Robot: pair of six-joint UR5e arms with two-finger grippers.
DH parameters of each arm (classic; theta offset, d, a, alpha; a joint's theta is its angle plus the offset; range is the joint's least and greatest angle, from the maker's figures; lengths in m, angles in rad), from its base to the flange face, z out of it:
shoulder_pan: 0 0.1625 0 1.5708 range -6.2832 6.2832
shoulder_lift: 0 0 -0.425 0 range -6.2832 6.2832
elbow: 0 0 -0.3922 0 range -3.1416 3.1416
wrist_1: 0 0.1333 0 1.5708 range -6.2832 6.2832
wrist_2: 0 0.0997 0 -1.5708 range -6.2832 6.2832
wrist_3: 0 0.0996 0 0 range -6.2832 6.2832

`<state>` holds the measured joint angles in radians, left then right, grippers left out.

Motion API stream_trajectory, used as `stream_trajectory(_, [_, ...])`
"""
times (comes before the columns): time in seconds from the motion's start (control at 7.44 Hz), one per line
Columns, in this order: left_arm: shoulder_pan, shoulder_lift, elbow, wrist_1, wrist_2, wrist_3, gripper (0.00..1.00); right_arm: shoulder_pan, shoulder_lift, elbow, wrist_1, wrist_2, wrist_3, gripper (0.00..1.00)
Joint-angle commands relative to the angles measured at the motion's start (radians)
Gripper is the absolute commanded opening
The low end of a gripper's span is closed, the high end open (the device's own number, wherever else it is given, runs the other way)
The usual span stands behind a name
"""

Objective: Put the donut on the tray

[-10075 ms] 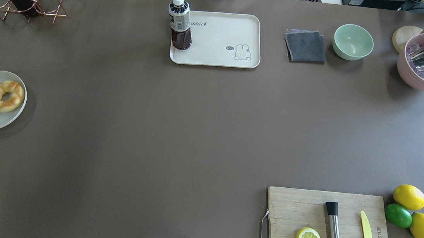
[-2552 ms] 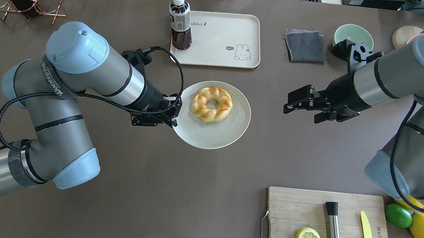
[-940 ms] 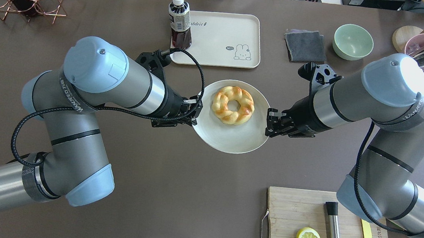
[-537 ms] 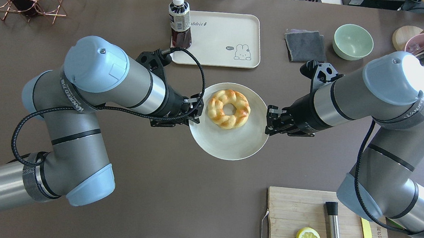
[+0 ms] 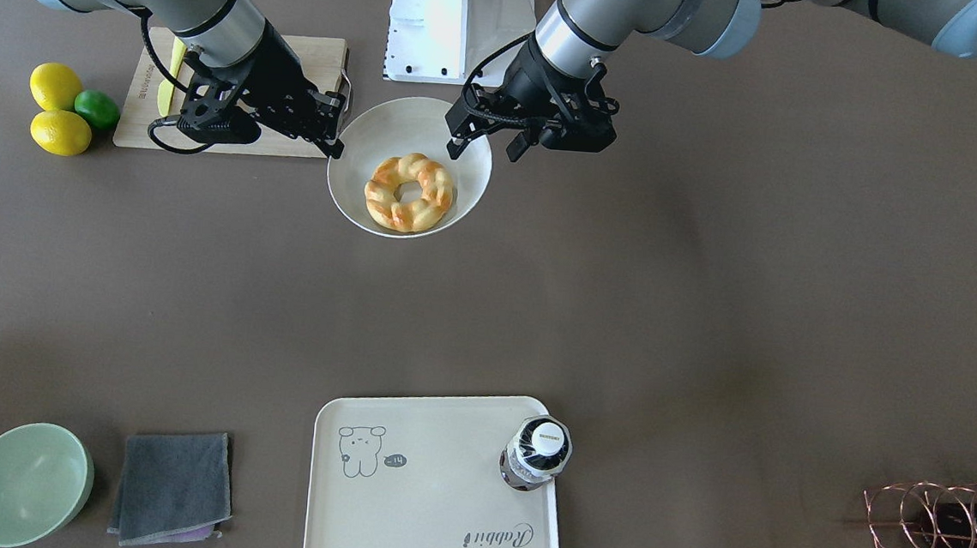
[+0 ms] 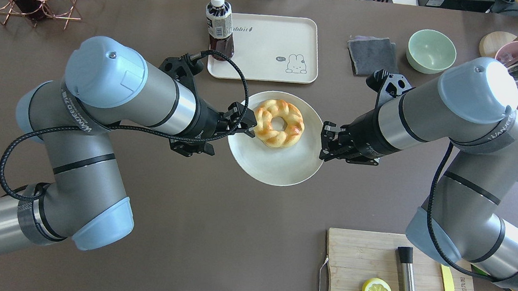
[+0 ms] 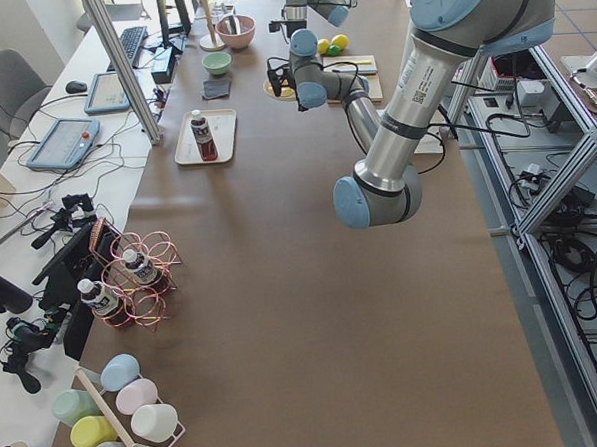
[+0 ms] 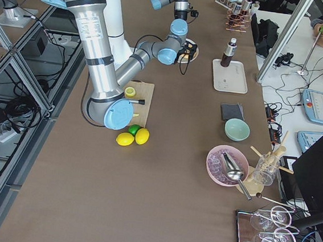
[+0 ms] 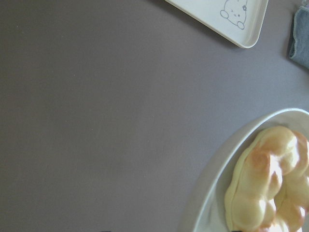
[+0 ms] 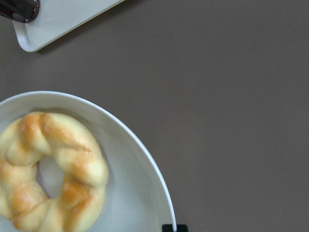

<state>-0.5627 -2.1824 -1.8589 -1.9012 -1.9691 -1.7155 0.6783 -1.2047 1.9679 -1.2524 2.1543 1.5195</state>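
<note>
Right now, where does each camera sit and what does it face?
Front-facing: across the table, facing the robot; both arms.
Overhead: behind the robot, looking down; both arms.
Exterior left: table's left end; left arm nearest.
Exterior right: right end; right arm nearest.
Left wrist: down onto donut; no body.
Right wrist: same, plus fingertip.
Both share the tray.

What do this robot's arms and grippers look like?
The left arm and right arm: silver-grey tubes, pale-blue rounded joint caps, dark straps with white lettering, a black cable looping along each. The left gripper and right gripper: black, two-fingered.
</note>
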Motion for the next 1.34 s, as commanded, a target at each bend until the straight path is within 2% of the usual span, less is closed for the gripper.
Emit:
stream_trajectory(0.0, [-0.040, 0.035, -0.058, 0.007, -0.007, -0.007, 0.96, 0.024, 0.020, -0.070, -0.001, -0.005, -0.019, 0.00])
stream_trajectory(0.4, [-0.089, 0.117, -0.095, 0.004, -0.062, -0.006, 0.96, 0.108, 0.164, -0.291, -0.004, -0.008, -0.007, 0.00])
stream_trajectory(0.54, [-0.100, 0.150, -0.117, 0.004, -0.063, -0.004, 0.97, 0.148, 0.225, -0.388, -0.005, -0.007, -0.004, 0.00])
stream_trajectory(0.81, [-0.121, 0.208, -0.149, 0.004, -0.065, -0.001, 0.96, 0.187, 0.415, -0.669, -0.004, -0.008, 0.033, 0.00])
stream_trajectory(1.07, [-0.146, 0.257, -0.146, 0.010, -0.065, 0.010, 0.96, 0.185, 0.503, -0.817, -0.001, -0.042, 0.088, 0.00])
stream_trajectory(1.21, [-0.161, 0.291, -0.149, 0.010, -0.066, 0.080, 0.96, 0.184, 0.560, -0.918, 0.072, -0.066, 0.187, 0.00])
